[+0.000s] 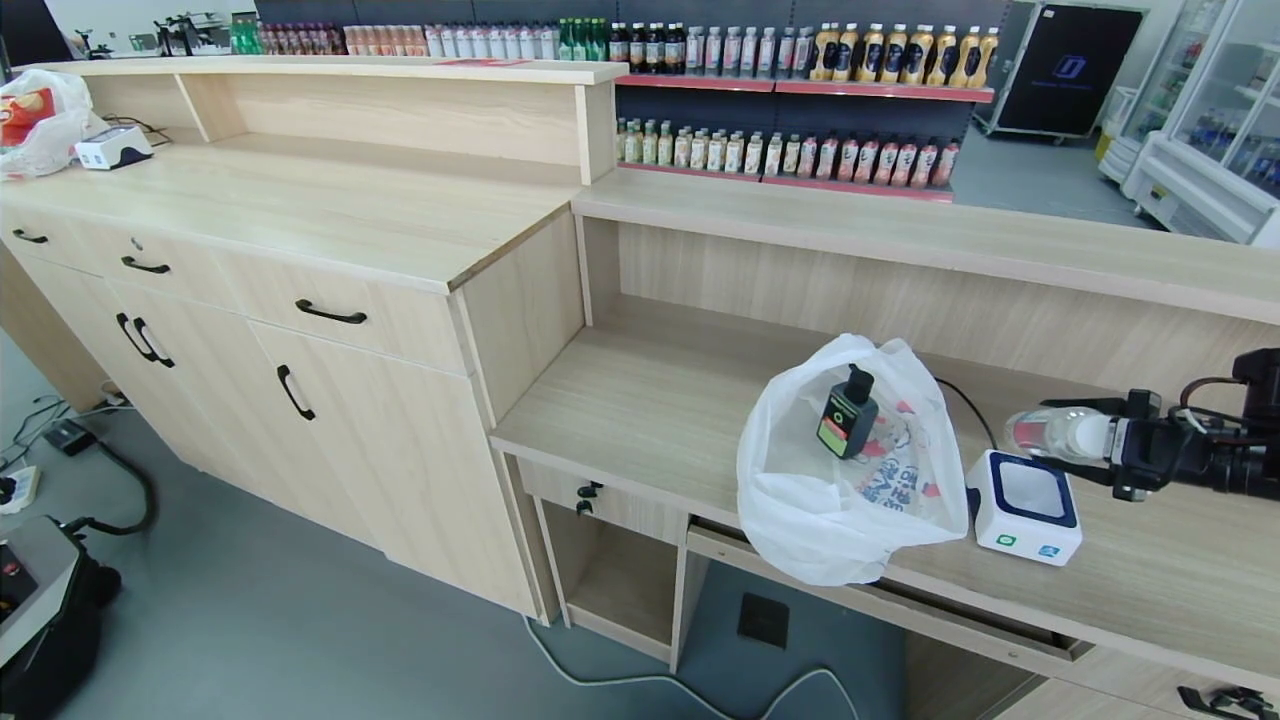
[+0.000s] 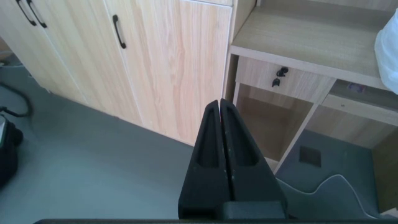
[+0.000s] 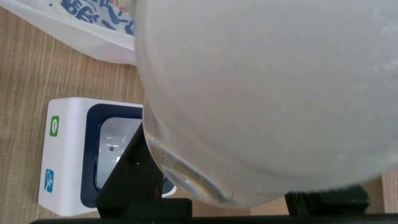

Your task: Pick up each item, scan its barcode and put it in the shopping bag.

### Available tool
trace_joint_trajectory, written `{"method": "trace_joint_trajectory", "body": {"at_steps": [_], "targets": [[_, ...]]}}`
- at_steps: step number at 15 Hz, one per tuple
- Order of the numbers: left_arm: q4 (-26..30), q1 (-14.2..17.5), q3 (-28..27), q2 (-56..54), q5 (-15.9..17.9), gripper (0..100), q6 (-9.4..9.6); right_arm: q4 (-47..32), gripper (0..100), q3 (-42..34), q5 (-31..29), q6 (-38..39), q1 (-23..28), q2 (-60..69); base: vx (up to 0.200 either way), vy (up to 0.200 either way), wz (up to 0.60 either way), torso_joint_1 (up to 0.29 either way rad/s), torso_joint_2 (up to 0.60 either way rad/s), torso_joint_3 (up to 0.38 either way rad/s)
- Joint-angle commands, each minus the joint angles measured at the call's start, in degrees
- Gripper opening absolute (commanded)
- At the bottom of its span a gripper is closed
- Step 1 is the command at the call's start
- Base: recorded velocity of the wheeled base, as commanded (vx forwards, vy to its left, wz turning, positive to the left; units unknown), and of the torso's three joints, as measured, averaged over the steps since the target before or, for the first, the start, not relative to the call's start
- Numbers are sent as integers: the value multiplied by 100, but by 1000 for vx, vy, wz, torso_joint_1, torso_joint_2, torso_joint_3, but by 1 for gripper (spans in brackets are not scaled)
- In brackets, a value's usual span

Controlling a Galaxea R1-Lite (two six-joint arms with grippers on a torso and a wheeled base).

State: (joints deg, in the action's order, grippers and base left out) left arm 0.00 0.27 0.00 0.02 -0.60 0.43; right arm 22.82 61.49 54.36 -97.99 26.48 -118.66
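Note:
A white plastic shopping bag (image 1: 835, 505) stands open on the low wooden counter (image 1: 640, 400), with a dark bottle (image 1: 850, 412) upright inside it. Right of the bag sits a white barcode scanner (image 1: 1025, 505) with a blue-framed window. My right gripper (image 1: 1062, 437) is shut on a clear bottle (image 1: 1035, 432) held sideways just above and behind the scanner. In the right wrist view that clear bottle (image 3: 267, 93) looms close, with the scanner (image 3: 68, 155) and the bag's edge (image 3: 81, 25) beneath. My left gripper (image 2: 220, 107) is shut and empty, held above counter height, facing the cabinets.
A black cable (image 1: 965, 405) runs behind the bag. A drawer (image 1: 900, 600) under the counter stands slightly open. On the taller counter at far left lie another plastic bag (image 1: 35, 120) and a small white device (image 1: 112, 147). Drink shelves (image 1: 800, 100) line the back.

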Motion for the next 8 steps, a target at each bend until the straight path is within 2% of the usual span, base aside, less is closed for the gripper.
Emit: {"method": "trace_joint_trajectory", "body": {"at_steps": [1, 8], "targets": [[0, 0, 0, -2, -2, 0, 1, 12, 0, -32, 5, 8, 7, -52, 0, 0, 0, 0, 0, 0], [0, 0, 0, -2, -2, 0, 1, 12, 0, 21, 5, 25, -11, -175, 0, 0, 0, 0, 0, 0]]}}
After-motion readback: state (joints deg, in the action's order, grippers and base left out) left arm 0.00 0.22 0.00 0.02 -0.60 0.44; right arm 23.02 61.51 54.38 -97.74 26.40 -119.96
